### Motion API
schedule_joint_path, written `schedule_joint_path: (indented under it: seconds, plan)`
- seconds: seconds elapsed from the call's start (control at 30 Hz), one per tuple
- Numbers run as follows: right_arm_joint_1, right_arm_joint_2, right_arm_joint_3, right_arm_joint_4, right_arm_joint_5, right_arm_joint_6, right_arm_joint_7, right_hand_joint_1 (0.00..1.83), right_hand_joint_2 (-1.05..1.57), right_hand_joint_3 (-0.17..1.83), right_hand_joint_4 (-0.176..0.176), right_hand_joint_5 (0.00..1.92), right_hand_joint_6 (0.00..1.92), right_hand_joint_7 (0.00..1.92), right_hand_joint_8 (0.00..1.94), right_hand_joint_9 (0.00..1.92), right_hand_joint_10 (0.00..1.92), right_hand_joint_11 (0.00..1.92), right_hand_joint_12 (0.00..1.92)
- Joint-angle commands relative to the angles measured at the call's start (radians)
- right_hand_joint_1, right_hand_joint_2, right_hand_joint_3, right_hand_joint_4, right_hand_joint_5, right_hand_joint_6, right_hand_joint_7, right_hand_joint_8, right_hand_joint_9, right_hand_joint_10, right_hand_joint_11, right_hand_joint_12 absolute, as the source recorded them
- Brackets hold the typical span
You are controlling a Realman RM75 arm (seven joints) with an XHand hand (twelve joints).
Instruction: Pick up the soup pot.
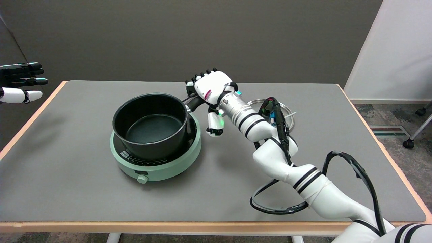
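The soup pot (150, 125) sits on a green hotplate (157, 158) at centre-left of the grey bench (84, 195). The right hand (210, 88), just right of centre, is still open at the pot's handle (193, 104); the exact contact is partly hidden.

The black soup pot (151, 125), empty and upright, sits on a pale green round cooker (158, 162).

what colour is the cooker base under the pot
Pale mint green, with a matching knob at the front; the cooker base shows in the head view, under the black soup pot.
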Motion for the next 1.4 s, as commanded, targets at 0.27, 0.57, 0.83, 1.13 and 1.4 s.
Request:
schedule_joint_path:
  seconds: [0.27, 0.57, 0.83, 1.13, 1.4]
  plan:
    - [0.0, -0.012, -0.002, -0.005, 0.0, -0.001, 0.0, 1.11, -0.79, 1.83, 0.176, 0.75, 0.75, 0.75, 0.75, 0.75, 0.75, 0.75, 0.75]
    - [-0.003, -0.011, 0.003, -0.005, 0.0, 0.0, 0.0, 1.04, -0.65, 1.7, 0.176, 0.97, 0.97, 0.97, 0.97, 0.97, 0.97, 0.97, 0.97]
    - [-0.003, -0.011, 0.006, -0.003, 0.0, -0.001, 0.0, 1.04, -0.42, 1.3, -0.046, 1.23, 1.23, 1.23, 1.23, 1.23, 1.23, 1.23, 1.23]
    - [-0.003, -0.009, 0.014, 0.0, 0.0, 0.007, 0.0, 1.05, -0.1, 1.07, -0.109, 1.51, 1.51, 1.51, 1.51, 1.51, 1.51, 1.51, 1.51]
    - [0.001, -0.006, 0.019, -0.004, 0.007, 0.013, 0.0, 1.06, -0.03, 0.98, -0.076, 1.66, 1.66, 1.66, 1.66, 1.66, 1.66, 1.66, 1.66]
